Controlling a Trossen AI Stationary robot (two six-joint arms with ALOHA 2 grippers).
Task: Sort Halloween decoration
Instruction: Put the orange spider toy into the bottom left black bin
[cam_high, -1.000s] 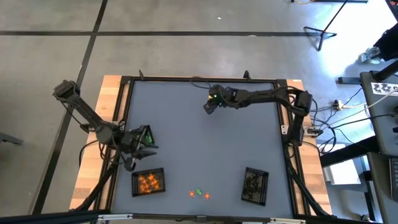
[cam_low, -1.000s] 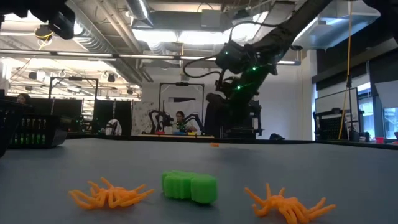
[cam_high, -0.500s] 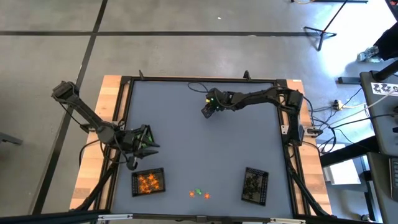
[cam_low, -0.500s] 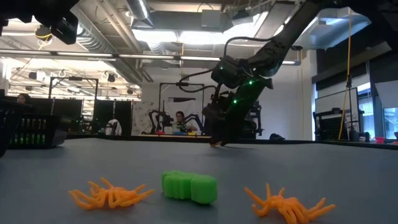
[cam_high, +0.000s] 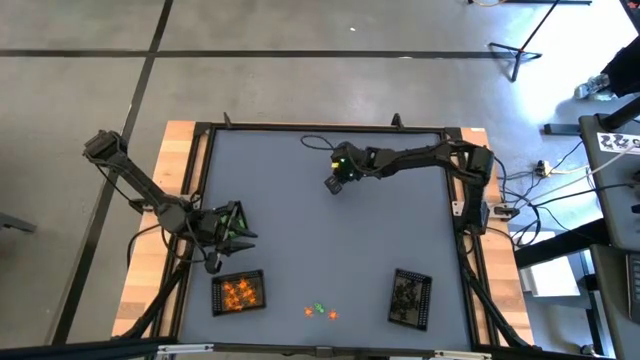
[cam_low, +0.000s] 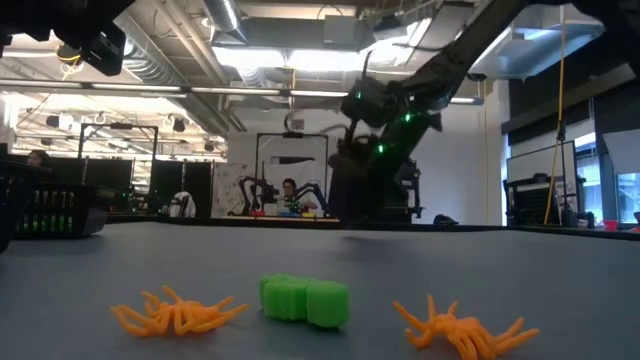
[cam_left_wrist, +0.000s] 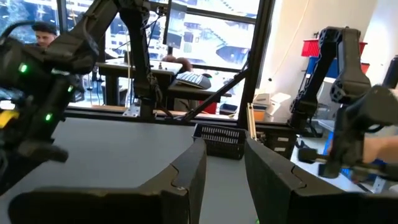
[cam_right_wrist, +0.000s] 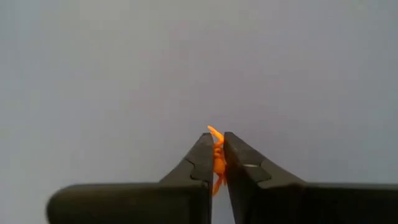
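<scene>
Presently: right gripper (cam_right_wrist: 216, 155) far on the tabletop (cam_high: 300, 230), jaws clamped on one orange trinket (cam_right_wrist: 216, 152); left gripper (cam_high: 236, 226) waits at left, jaws apart and empty. Remaining loose trinkets (cam_high: 320, 312) lie near, between two trays (cam_high: 240, 292). Risk: thin pinch may let the trinket slip in transit.

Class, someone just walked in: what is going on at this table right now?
The right gripper, out over the far middle of the table, is shut on a tiny orange trinket. The left gripper waits near the left edge above the tray of orange pieces. Three loose trinkets lie at the near edge.
</scene>
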